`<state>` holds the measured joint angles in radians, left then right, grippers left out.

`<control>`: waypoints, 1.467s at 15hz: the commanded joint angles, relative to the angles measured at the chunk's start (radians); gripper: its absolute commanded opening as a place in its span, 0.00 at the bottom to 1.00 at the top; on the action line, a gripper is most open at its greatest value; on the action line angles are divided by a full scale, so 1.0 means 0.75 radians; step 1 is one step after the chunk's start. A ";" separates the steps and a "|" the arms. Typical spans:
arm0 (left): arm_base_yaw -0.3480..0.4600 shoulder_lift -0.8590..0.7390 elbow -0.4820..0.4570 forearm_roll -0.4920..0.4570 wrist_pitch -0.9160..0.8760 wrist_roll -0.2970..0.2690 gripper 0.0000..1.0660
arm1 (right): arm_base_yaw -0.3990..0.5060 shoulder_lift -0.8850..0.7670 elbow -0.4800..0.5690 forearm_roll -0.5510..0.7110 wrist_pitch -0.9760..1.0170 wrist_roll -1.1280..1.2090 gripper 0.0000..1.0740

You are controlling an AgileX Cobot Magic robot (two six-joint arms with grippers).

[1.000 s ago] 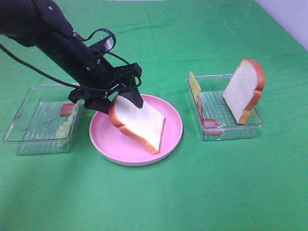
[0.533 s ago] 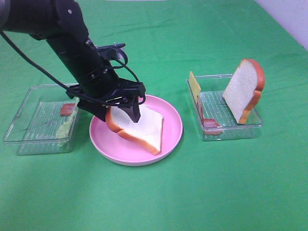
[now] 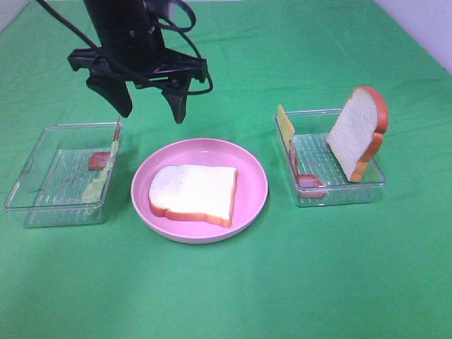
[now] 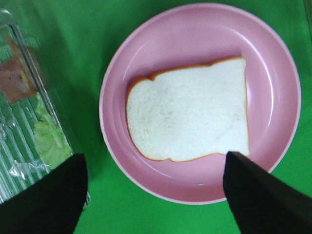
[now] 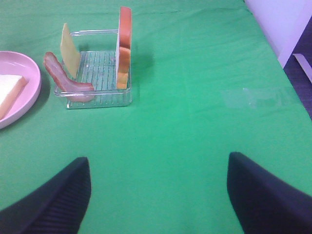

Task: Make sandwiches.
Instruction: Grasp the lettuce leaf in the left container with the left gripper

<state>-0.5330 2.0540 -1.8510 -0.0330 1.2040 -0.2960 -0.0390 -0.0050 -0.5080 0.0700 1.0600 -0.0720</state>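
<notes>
Currently plated slice (image 3: 192, 194) plus upright slice (image 3: 357, 134) make two; left hand (image 3: 150, 115) and right hand (image 5: 158, 156) gape empty.

The left arm (image 3: 121, 28) is being cut off by the top edge of the overhead frame. In the right wrist view, the frame edge is cropping the pink plate (image 5: 20, 61) and its bread slice (image 5: 9, 91).

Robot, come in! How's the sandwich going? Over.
Left gripper open, over pink plate. Right gripper open, empty. First bread slice flat on plate; second slice standing in clear tray. Nothing blocking.
</notes>
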 commanded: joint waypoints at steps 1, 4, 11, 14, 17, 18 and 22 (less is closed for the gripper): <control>-0.004 -0.048 -0.027 0.029 0.113 -0.017 0.69 | -0.008 -0.020 0.003 -0.001 -0.003 -0.011 0.69; -0.004 -0.127 0.029 0.051 0.113 -0.021 0.69 | -0.008 -0.020 0.003 0.000 -0.003 -0.011 0.69; 0.100 -0.296 0.417 0.095 0.113 -0.163 0.69 | -0.008 -0.020 0.003 0.004 -0.003 -0.011 0.69; 0.105 -0.236 0.440 0.123 0.104 -0.164 0.69 | -0.008 -0.020 0.003 0.004 -0.003 -0.011 0.69; 0.105 -0.095 0.440 0.131 0.043 -0.164 0.69 | -0.008 -0.020 0.003 0.004 -0.003 -0.011 0.69; 0.105 -0.081 0.440 0.131 0.035 -0.164 0.69 | -0.008 -0.020 0.003 0.004 -0.003 -0.011 0.69; 0.105 0.000 0.440 0.137 -0.028 -0.161 0.69 | -0.008 -0.020 0.003 0.004 -0.003 -0.011 0.69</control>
<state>-0.4580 2.0450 -1.5300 0.0630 1.1930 -0.4120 -0.0390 -0.0050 -0.5080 0.0720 1.0600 -0.0720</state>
